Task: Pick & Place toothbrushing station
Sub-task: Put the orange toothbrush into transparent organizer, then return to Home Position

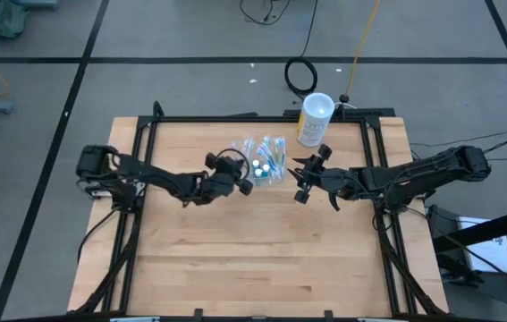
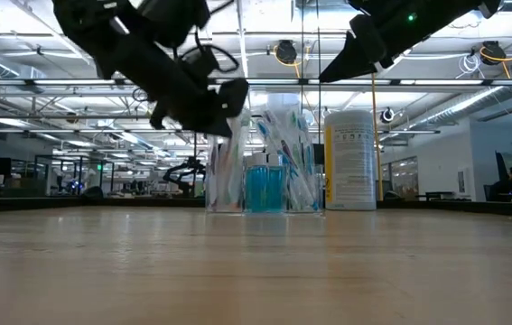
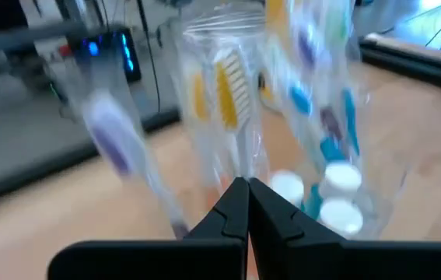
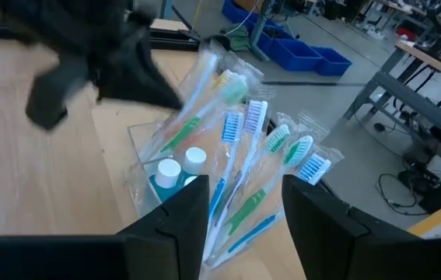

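The toothbrushing station (image 1: 262,163) stands upright on the wooden table at the far middle. It is a clear holder (image 3: 228,93) with wrapped pastel toothbrushes (image 4: 259,148) and teal white-capped tubes (image 4: 181,167); it also shows in the low view (image 2: 265,185). My left gripper (image 1: 244,183) is shut at the holder's left near side, above table height (image 2: 224,104); its fingertips (image 3: 246,190) point at the wrapped brushes. My right gripper (image 1: 305,176) is open and empty to the right of the station, raised (image 2: 355,50), with the brushes beyond its fingers (image 4: 243,225). My left gripper's shut fingers (image 3: 232,206) come level from the table's left, close against the wrapped toothbrushes on the holder's left side (image 4: 193,78). I cannot tell whether they touch a wrapper or hold anything.
A taller white canister with a yellowish label (image 1: 314,119) stands just right of and behind the station, near the table's far edge (image 2: 350,158). Black frame rails (image 1: 235,119) border the table. Bare wood (image 1: 253,259) lies toward the near edge.
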Tool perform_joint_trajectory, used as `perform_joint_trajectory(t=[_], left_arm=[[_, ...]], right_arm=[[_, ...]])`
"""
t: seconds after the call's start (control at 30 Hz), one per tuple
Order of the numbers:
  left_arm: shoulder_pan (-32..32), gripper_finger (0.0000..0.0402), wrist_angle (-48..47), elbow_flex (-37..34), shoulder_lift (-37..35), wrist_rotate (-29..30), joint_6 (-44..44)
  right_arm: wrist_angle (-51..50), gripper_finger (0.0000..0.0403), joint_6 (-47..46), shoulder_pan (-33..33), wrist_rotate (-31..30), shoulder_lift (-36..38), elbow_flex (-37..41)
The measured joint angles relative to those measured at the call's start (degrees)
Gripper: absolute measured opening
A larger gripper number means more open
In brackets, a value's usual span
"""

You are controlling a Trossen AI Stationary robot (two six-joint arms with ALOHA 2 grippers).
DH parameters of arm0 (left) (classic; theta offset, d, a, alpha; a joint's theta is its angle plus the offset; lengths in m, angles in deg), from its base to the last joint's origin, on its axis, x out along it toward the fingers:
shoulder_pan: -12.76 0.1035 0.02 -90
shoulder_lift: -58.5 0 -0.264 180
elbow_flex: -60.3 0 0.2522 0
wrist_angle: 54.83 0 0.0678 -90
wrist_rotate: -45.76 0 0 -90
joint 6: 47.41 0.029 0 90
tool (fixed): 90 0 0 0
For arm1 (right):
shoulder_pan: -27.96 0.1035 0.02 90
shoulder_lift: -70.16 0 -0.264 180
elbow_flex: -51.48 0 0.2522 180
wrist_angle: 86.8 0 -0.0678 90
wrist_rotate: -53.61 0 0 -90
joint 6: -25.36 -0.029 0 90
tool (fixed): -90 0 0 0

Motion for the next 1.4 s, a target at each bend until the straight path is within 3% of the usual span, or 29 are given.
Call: perform_joint_trajectory(t=[0.2,0.4,0.63,0.77,0.97,1.17,1.3,1.4], left_arm=[[0.1,0.0004,0.1,0.1,5.9,-0.3,-6.7],[0.0,0.0018,0.1,0.1,5.4,-0.3,-5.3],[-0.3,0.008,-2.3,-0.1,-0.2,-1.3,-0.6],[-0.2,0.0115,-8.6,-0.1,-5.7,-1.6,0.5],[-0.3,0.0139,-20.9,-0.1,-16.3,-7.5,0.0],[-0.3,0.0114,-33.9,-0.1,-29.1,-14.3,2.2],[-1.1,0.0068,-41.8,-0.3,-38.8,-18.8,5.3],[-3.0,0.0028,-41.4,-2.2,-46.7,-20.2,12.0]], right_arm=[[-0.1,0.0157,-0.8,0.0,0.0,0.0,0.0],[-0.6,0.0157,-1.8,0.0,0.0,0.0,0.0],[-0.7,0.0157,-1.7,0.0,0.0,0.0,0.0],[-3.3,0.0157,-1.7,0.0,0.0,0.0,0.0],[-7.8,0.0157,-2.1,0.5,0.0,0.5,0.1],[-12.8,0.0125,-2.3,4.2,6.3,7.4,0.1],[-17.2,0.0066,-4.0,6.8,14.2,14.3,1.3],[-16.4,0.0016,-3.0,8.3,19.1,20.9,5.3]])
